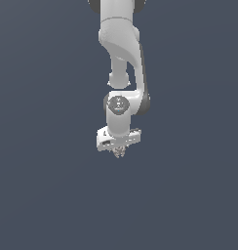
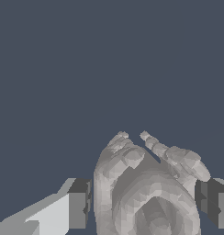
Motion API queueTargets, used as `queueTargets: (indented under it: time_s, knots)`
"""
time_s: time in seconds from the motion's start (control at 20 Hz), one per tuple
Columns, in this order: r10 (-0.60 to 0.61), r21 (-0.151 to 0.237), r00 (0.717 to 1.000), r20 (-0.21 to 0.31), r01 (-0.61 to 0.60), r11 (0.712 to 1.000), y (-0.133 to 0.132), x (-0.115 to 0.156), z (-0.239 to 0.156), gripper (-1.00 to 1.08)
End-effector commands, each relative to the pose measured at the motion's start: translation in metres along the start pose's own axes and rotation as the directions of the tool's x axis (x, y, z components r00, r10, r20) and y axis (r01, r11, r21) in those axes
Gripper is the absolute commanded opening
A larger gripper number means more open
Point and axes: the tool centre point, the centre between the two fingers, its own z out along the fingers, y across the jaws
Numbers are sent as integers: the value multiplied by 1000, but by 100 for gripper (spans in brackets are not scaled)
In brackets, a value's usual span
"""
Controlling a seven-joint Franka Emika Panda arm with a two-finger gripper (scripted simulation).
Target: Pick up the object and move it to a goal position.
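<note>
The object (image 1: 119, 152) is a tiny grey-and-tan knobbly lump hanging just under the white flat bar of my gripper (image 1: 118, 148) in the middle of the exterior view. In the wrist view the object (image 2: 146, 188) fills the space between the two dark finger pads (image 2: 79, 204), which press against its sides. The lump shows ridged, finger-like protrusions pointing away from the camera. My gripper (image 2: 143, 202) is shut on it. The white arm (image 1: 122, 63) rises above it to the frame's upper edge.
A plain dark blue-grey surface (image 1: 43, 185) fills both views. No other item or edge shows.
</note>
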Motion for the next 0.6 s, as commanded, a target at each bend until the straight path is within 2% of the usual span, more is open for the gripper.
queueTargets:
  time_s: [0.0,0.55]
  knots:
    - [0,0,1000,-1,0,1000,2,-2,-4,-100]
    - [0,0,1000,-1,0,1000,27,-29,-57,-100]
